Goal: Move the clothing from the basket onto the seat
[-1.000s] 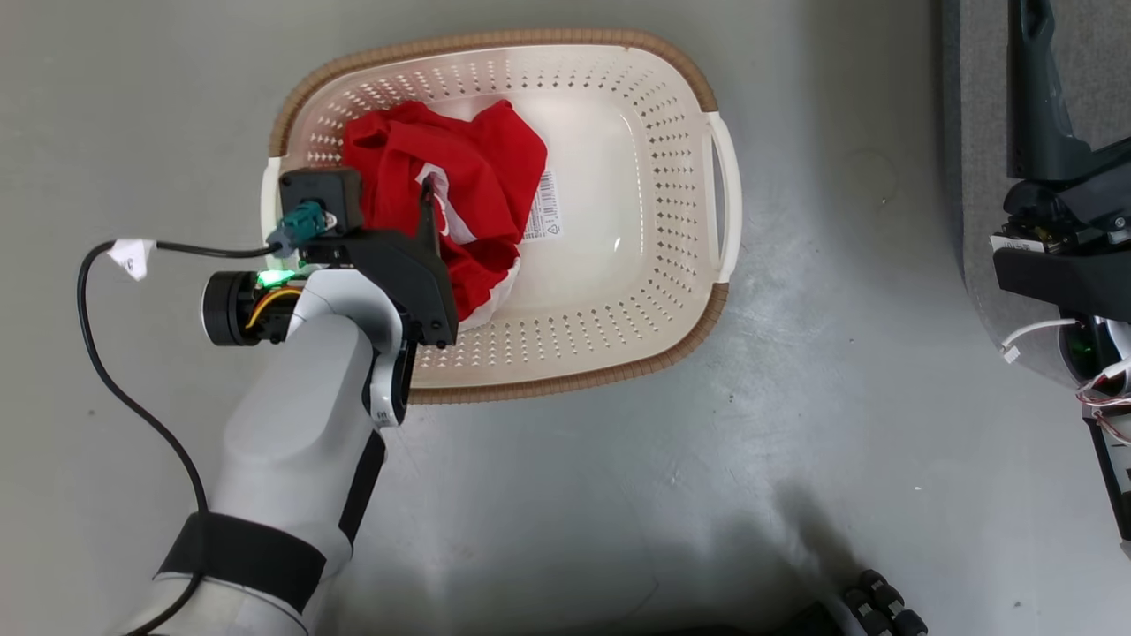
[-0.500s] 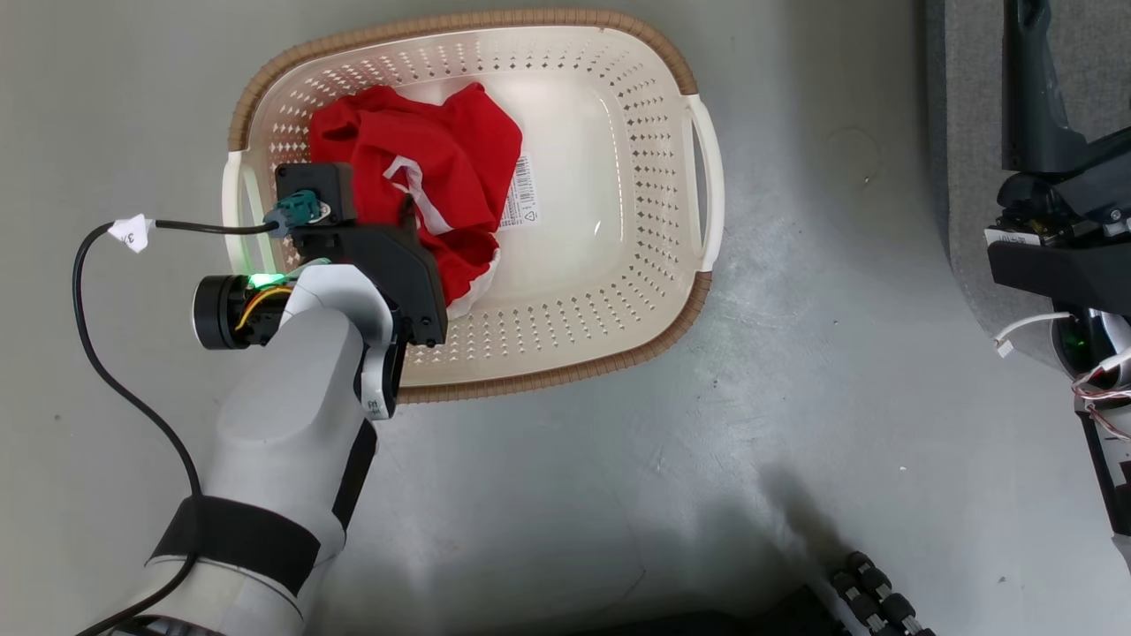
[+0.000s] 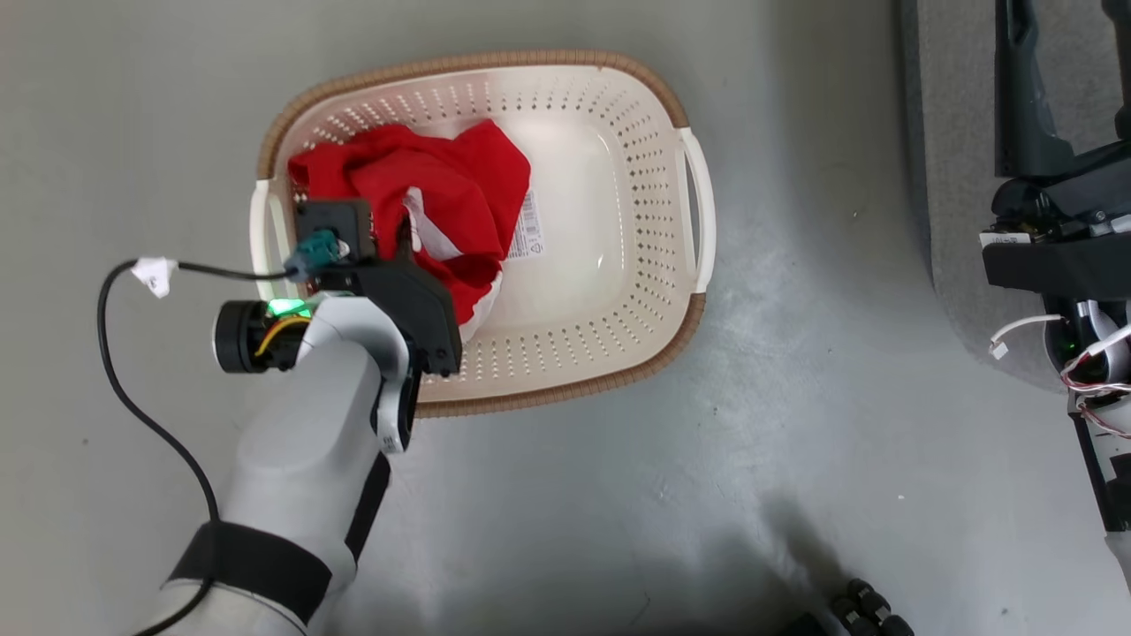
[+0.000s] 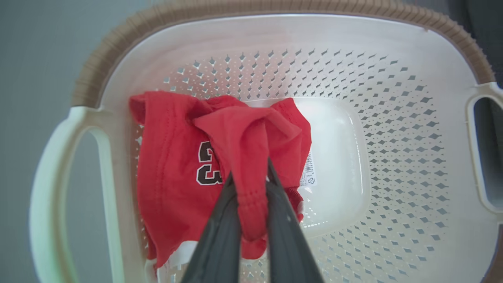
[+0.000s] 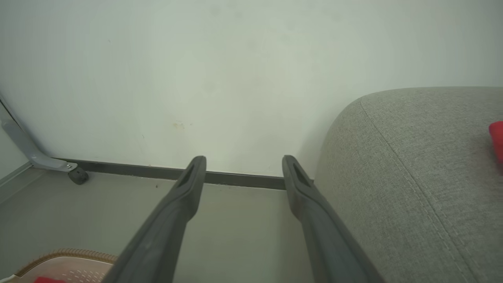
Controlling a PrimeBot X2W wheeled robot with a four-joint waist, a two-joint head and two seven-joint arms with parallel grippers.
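Now, left gripper [image 4: 248, 177]: closed on a raised fold of the clothing [image 4: 173, 169]; both dark fingers press the red cloth from either side.
Left arm: reaches down into the basket [image 3: 618, 141] from the robot's near-left side, wrist over the handle [image 3: 259, 231] on that side.
Clothing: bunched red fabric in the left half of the basket, lying against the perforated wall. White trim shows along its lower edge. A black figure with a white outline, reading like a "3", shows just left of the fingers in the left wrist view. Cannot tell one garment from two in the bundle.
Basket: stands on the grey floor [image 3: 795, 397]; right half bare, label sticker [image 3: 527, 228] on the bottom partly covered by the cloth.
Right gripper [image 5: 243, 161]: open, fingers well apart, nothing between them; pointed at the wall [image 5: 235, 70] and skirting, just beside the seat [image 5: 412, 177].
Seat: grey cushion to the robot's right, apart from the basket.
Red patch [image 5: 497, 141]: on the seat at the edge of the right wrist view; too little visible to identify.
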